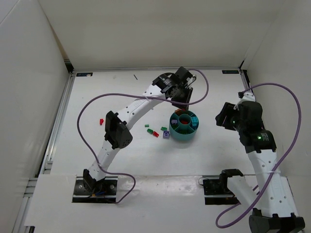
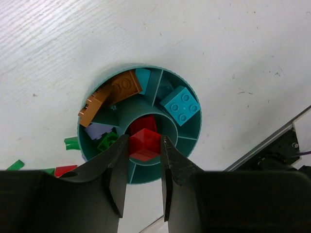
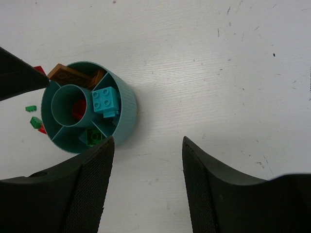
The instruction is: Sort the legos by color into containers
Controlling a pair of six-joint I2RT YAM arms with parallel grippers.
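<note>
The teal bowl (image 1: 181, 138) with inner dividers stands right of the table's middle. My left gripper (image 2: 146, 141) hangs right above its round centre cup, shut on a red brick (image 2: 145, 144). Another red brick (image 2: 143, 124) lies in that cup. The wedges hold brown bricks (image 2: 124, 87), a blue brick (image 2: 181, 106), a green brick (image 2: 108, 141) and a pale purple one (image 2: 97, 130). My right gripper (image 3: 148, 139) is open and holds nothing, over bare table just right of the bowl (image 3: 127, 104).
Loose legos lie left of the bowl: a purple one (image 1: 166, 133), a red one (image 1: 156, 134), green ones (image 1: 164, 128) (image 1: 147, 129) and a red one (image 1: 101, 121) farther left. White walls enclose the table. A purple cable (image 1: 87, 111) loops over the left side.
</note>
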